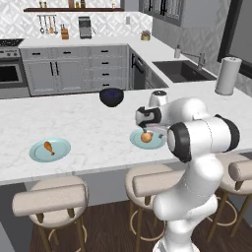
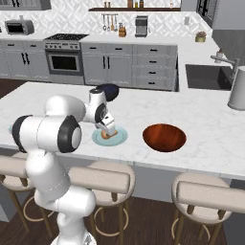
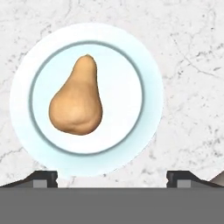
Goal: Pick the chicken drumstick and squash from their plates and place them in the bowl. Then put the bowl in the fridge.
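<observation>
Hovering over the right-hand plate (image 1: 157, 142), the gripper (image 3: 112, 178) has its fingertips spread wide and holds nothing; the pear-shaped squash (image 3: 76, 103) lies on that plate directly beneath it, untouched. The chicken drumstick (image 1: 49, 146) rests on the other plate (image 1: 61, 152), well to the left on the marble counter (image 1: 93, 128). The reddish-brown bowl (image 2: 164, 137) sits empty to the right of the squash's plate. By my reading nothing is done yet: both pickups, both placements and the fridge trip remain.
</observation>
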